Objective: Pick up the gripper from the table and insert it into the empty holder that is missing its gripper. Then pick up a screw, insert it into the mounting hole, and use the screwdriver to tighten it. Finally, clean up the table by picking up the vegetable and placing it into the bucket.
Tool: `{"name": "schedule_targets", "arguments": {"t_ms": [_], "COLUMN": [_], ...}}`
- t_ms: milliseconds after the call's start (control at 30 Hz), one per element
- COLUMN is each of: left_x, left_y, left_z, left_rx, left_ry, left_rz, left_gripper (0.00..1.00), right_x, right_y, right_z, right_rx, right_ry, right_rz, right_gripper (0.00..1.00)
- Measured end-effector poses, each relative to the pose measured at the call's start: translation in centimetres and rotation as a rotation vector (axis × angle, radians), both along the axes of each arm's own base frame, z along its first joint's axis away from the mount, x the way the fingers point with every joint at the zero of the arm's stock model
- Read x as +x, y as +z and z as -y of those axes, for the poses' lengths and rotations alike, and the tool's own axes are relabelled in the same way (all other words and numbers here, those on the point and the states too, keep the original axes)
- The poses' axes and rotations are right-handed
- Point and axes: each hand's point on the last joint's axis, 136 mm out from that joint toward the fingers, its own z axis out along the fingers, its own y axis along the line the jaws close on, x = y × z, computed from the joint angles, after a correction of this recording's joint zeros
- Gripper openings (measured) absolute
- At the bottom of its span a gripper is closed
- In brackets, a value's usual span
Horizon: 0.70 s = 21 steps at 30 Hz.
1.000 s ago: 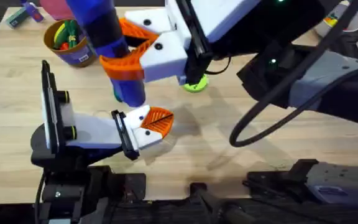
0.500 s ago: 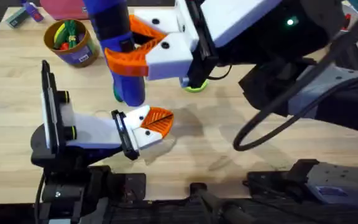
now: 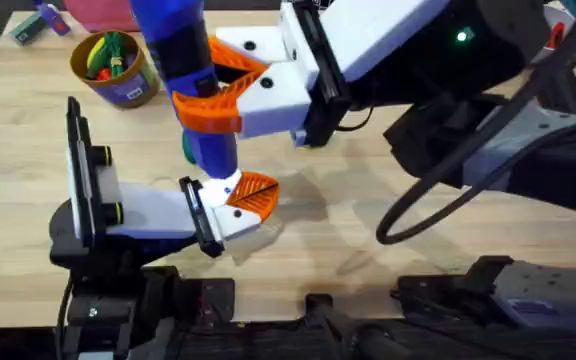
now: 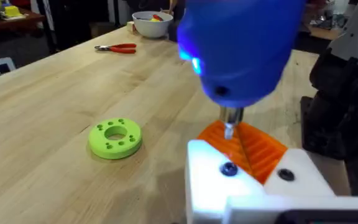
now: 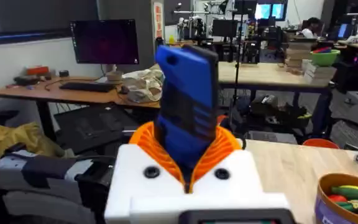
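My right gripper (image 3: 206,82) reaches across the table and is shut on the blue screwdriver (image 3: 193,70), which stands upright between its orange pads (image 5: 225,146). The screwdriver (image 4: 241,50) points its thin bit (image 4: 229,124) down just above a dark screw (image 4: 229,169) in the white holder (image 4: 210,186) of my left gripper (image 3: 253,197). The orange gripper (image 4: 263,152) sits seated in that holder. My left gripper's fingers lie together, holding nothing. The yellow-brown bucket (image 3: 118,75) stands at the far left with colourful items inside. A dark green sliver (image 3: 186,150), perhaps the vegetable, peeks from behind the screwdriver.
A lime-green ring (image 4: 115,137) lies on the wood beyond my left gripper. Red-handled pliers (image 4: 117,48) and a white bowl (image 4: 151,23) sit at the far side. The right arm's dark body and cable (image 3: 438,150) span the right half.
The right gripper has carried the screwdriver down and slightly right, bringing the bit onto the left gripper's holder. It now covers the lime ring in the overhead view. The left arm has stayed still.
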Motion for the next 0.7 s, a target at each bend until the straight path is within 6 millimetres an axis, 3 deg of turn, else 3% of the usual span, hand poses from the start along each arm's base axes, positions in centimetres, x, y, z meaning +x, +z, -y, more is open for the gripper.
{"name": "schedule_targets", "arguments": {"t_ms": [700], "left_x": [0.0], "left_y": [0.0], "left_z": [0.0], "left_rx": [0.0], "left_ry": [0.0], "left_rz": [0.0], "left_gripper": [0.011], "right_x": [-0.26], "right_y": [-0.79], "right_z": [-0.2], "right_rx": [-0.025], "right_ry": [0.021], "right_rz": [0.004], "right_gripper": [0.025]}}
